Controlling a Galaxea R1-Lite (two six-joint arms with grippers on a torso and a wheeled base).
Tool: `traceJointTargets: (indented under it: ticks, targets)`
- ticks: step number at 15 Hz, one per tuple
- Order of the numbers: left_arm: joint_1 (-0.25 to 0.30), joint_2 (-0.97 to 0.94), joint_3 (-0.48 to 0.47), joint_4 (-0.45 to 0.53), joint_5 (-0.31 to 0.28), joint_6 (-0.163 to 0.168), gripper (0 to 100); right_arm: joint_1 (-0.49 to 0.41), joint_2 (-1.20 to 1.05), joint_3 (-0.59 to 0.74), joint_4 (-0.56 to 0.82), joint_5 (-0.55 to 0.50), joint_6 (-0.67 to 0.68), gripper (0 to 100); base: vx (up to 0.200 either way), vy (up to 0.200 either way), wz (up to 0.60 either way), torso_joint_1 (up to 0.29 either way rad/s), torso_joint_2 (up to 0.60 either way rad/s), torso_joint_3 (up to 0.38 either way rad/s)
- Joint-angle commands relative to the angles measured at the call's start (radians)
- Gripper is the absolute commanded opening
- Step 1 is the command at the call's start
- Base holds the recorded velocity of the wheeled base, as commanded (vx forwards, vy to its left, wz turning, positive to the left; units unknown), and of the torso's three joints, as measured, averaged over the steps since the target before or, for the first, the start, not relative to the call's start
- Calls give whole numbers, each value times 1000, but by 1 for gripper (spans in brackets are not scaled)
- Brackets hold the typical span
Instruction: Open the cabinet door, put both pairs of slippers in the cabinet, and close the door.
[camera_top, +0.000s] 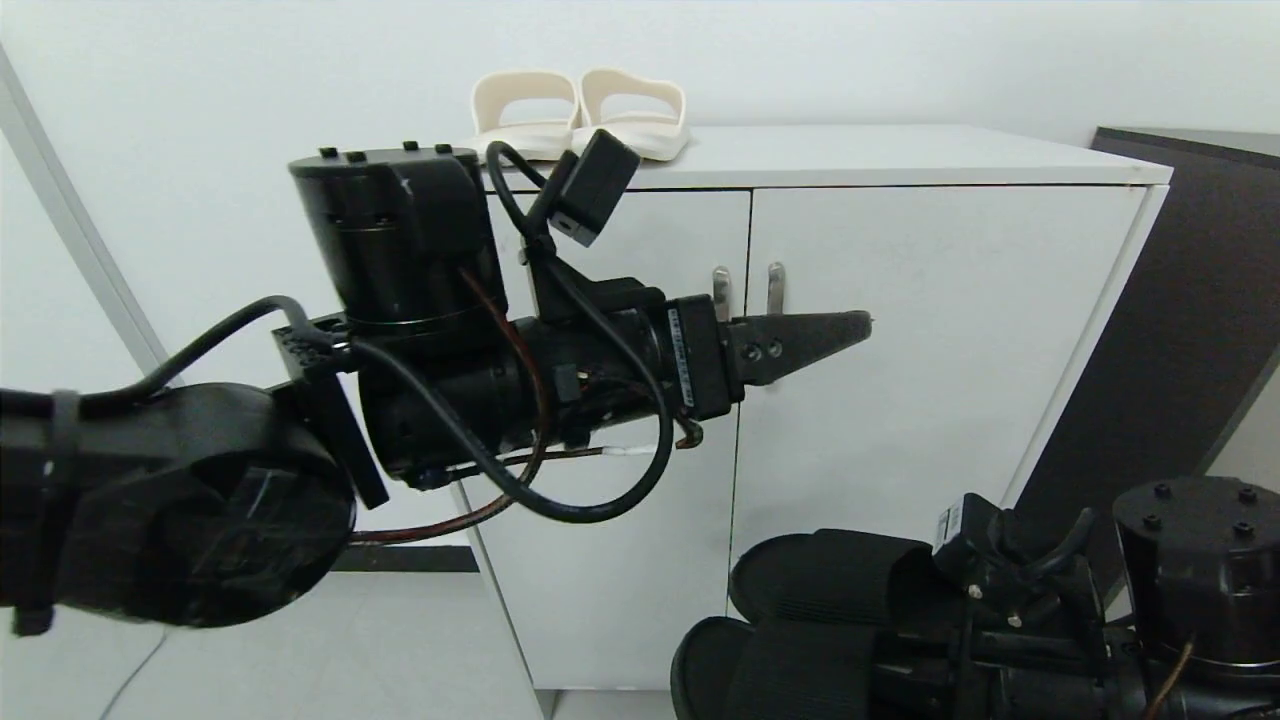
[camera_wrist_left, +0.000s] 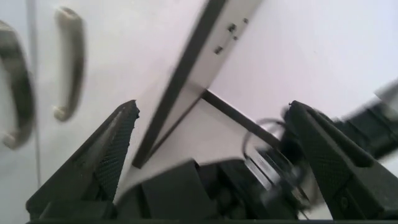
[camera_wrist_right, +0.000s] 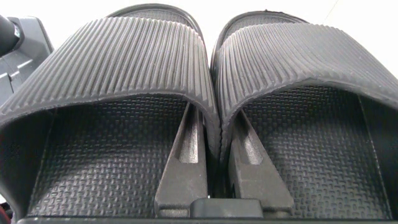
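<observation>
White cabinet (camera_top: 920, 380) stood closed; left gripper (camera_wrist_left: 212, 111) hung spread wide near its handles (camera_top: 775, 290); right gripper (camera_wrist_right: 216, 124) clamped the black slippers (camera_wrist_right: 124, 68)

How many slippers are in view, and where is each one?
4. Two white slippers sit side by side on the cabinet top, toward its left end. Two black slippers are pinched together by the right gripper, held low in front of it.
</observation>
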Motion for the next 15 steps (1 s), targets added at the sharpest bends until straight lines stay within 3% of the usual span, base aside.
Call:
traceJointTargets:
  ticks: [1,7,15]
  targets:
    - [-2,73,-51,4,21,-4,100,1,9,-1,-1,1,0,0,0,0,0,0,0,0]
    - [0,135,-110,4,142,-2,100,1,15,4,-2,1,-2,0,0,0,0,0,0,0]
    - [1,208,-199,27,198,2,100,-3,21,7,-7,2,-2,0,0,0,0,0,0,0]
